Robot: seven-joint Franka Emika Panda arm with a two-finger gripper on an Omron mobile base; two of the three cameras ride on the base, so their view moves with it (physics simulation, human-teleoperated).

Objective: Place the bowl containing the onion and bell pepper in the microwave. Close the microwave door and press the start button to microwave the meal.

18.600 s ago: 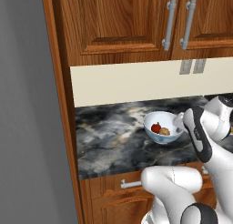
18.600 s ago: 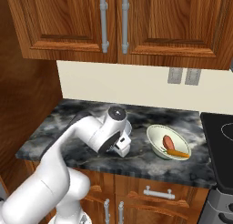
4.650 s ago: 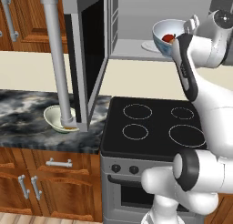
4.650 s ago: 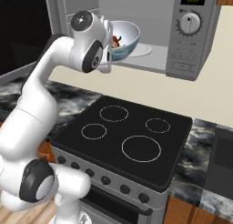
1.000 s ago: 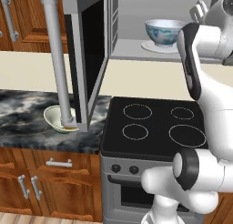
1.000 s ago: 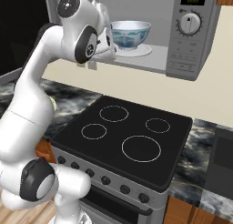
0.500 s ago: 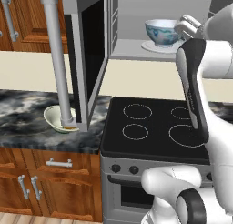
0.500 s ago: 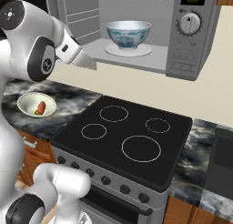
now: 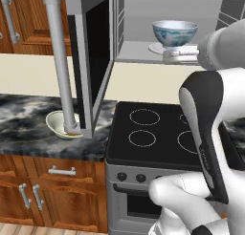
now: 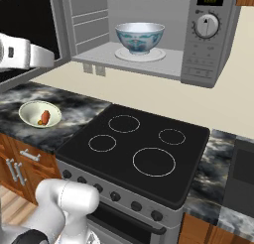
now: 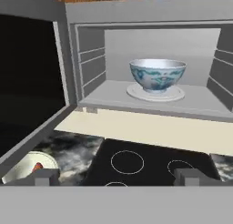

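We are finding the round blue-patterned bowl (image 11: 157,74) sitting centred on the pale turntable plate (image 10: 140,54) inside the wide grey metal microwave (image 10: 208,69), upper middle of frame. Our claw (image 11: 116,176) is standing wide and empty, well apart from it, leaving the black glass door (image 9: 93,67) hanging open for closing.

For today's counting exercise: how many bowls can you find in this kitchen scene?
2: one bowl on the microwave turntable, one cream bowl on the counter left of the stove.
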